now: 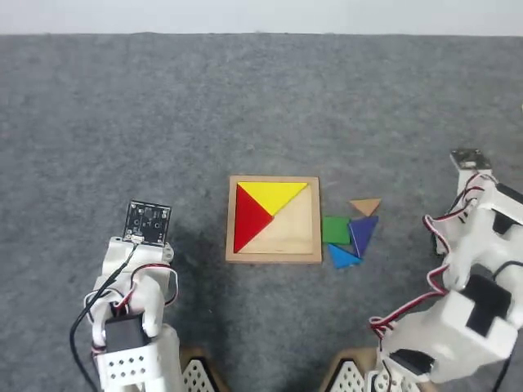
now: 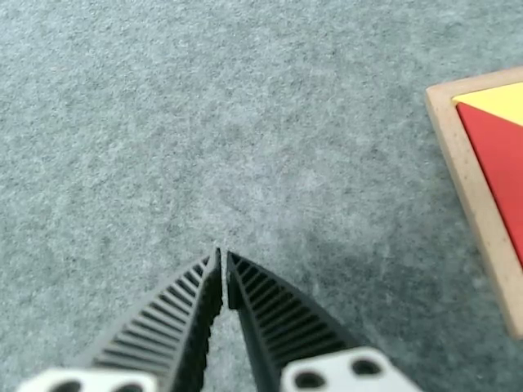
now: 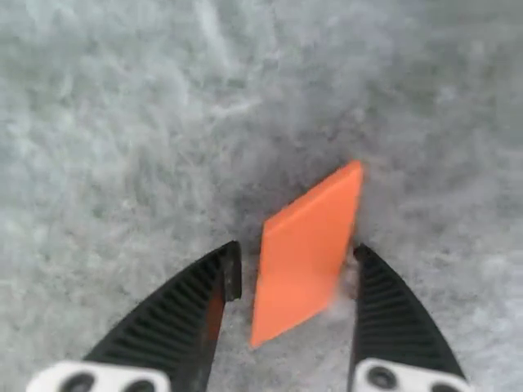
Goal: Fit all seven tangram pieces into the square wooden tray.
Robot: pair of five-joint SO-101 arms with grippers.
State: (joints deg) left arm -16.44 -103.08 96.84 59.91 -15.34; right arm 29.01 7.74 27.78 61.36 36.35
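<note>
Your right gripper (image 3: 296, 255) has its jaws spread wide over the grey mat (image 1: 122, 106), and an orange piece (image 3: 306, 245), a slanted four-sided one, lies between the fingers. One finger (image 3: 377, 302) sits right at the piece's edge, though you cannot tell whether it touches. The other finger (image 3: 192, 306) stands clear of it with a gap.

Your left gripper (image 2: 223, 260) has its jaws closed with nothing between them, the tips together above bare mat, and the corner of the tray (image 2: 458, 155) is off to one side.

From above, the square wooden tray (image 1: 274, 257) sits in the middle of the mat between your two arms. It holds a yellow triangle (image 1: 272, 196) along its far side and a red triangle (image 1: 249, 219) along its left side. Just beside the tray's right edge lie a green square (image 1: 335, 229), a tan triangle (image 1: 365, 206), a dark blue triangle (image 1: 362, 235) and a light blue triangle (image 1: 343, 256), clustered close together. A pale wall (image 1: 261, 16) runs along the far edge of the mat.
</note>
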